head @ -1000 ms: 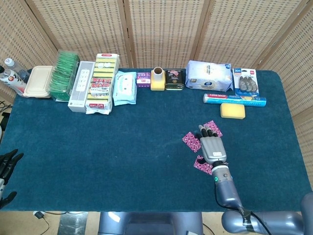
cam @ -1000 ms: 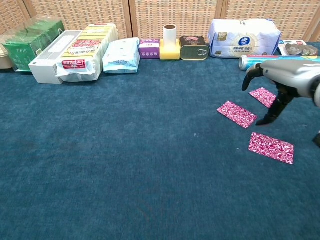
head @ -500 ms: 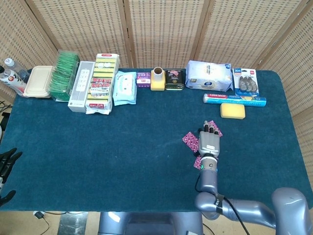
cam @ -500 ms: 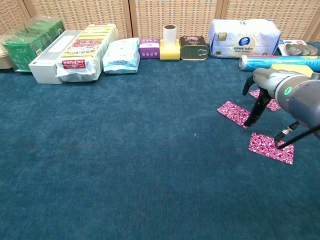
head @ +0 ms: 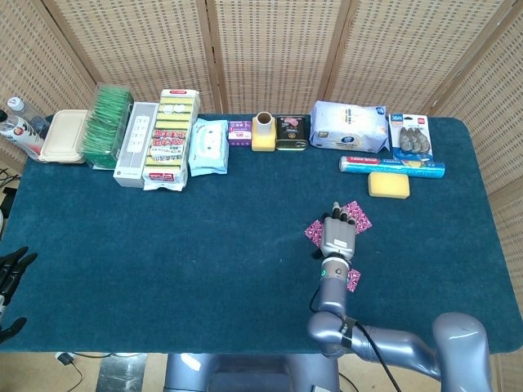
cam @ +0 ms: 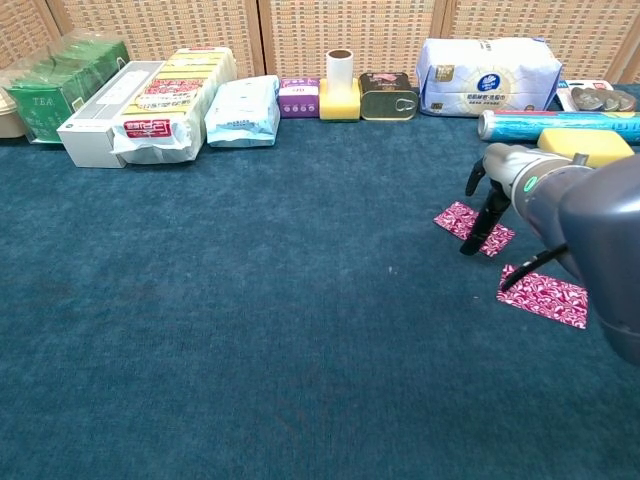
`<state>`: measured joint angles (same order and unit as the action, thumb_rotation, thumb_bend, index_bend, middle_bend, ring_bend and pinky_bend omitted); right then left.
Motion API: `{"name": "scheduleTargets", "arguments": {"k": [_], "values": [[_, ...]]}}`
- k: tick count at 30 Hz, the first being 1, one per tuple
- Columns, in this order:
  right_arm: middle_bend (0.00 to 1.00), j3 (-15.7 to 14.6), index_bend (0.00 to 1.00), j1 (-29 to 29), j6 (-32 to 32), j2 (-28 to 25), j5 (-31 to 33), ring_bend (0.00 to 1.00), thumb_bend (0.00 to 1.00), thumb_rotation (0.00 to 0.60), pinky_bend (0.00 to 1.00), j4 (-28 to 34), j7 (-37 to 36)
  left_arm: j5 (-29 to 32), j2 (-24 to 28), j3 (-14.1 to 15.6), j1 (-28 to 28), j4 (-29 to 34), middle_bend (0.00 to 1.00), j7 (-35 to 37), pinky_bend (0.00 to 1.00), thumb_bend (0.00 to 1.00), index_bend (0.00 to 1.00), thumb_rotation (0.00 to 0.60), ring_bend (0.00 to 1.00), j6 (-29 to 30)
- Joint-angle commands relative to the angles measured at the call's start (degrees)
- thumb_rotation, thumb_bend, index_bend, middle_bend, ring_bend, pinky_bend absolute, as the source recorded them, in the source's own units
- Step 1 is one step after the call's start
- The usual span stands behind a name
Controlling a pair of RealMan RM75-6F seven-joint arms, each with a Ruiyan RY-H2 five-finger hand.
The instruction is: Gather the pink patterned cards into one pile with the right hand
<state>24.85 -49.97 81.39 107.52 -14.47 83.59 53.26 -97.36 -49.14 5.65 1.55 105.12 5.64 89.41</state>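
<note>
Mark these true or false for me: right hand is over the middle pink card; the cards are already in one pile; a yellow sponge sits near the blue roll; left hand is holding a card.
1. The right hand is over the middle pink card. True.
2. The cards are in one pile. False: they lie apart; the near card is separate.
3. A yellow sponge sits near the blue roll. True.
4. The left hand holds a card. False: it holds nothing, at the table's edge.

The right robot hand [head: 338, 238] has slid left over the middle pink card [cam: 474, 226]; the cards lie unmoved.
</note>
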Motion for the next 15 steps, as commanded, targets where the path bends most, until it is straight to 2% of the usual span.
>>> {"name": "scheduleTargets", "arguments": {"k": [1,10,15], "values": [[0.0,1.05,0.24,-0.56,-0.15,1.02,0.75,0.0,0.15,0.6,0.09,-1.57,0.52,0.07,0.04,-0.02,0.03,-0.02,0.0,0.15,0.04,0.07,0.0,0.6,0.0,0.07],[0.0,2.85,0.25,-1.02,-0.52,2.77,1.67,0.0,0.16,0.6,0.09,-5.52,1.85,0.04,0.28,-0.06,0.0,-0.4,0.0,1.2,0.04,0.08,0.0,0.6,0.0,0.31],[0.01,3.25,0.27,-1.04,-0.06,3.7,0.9,0.0,0.24,0.6,0.09,-6.78,1.7,0.09,0.35,-0.07,0.04,-0.43,0.0,1.37,0.04,0.07,0.0,0.6,0.0,0.43]]}}
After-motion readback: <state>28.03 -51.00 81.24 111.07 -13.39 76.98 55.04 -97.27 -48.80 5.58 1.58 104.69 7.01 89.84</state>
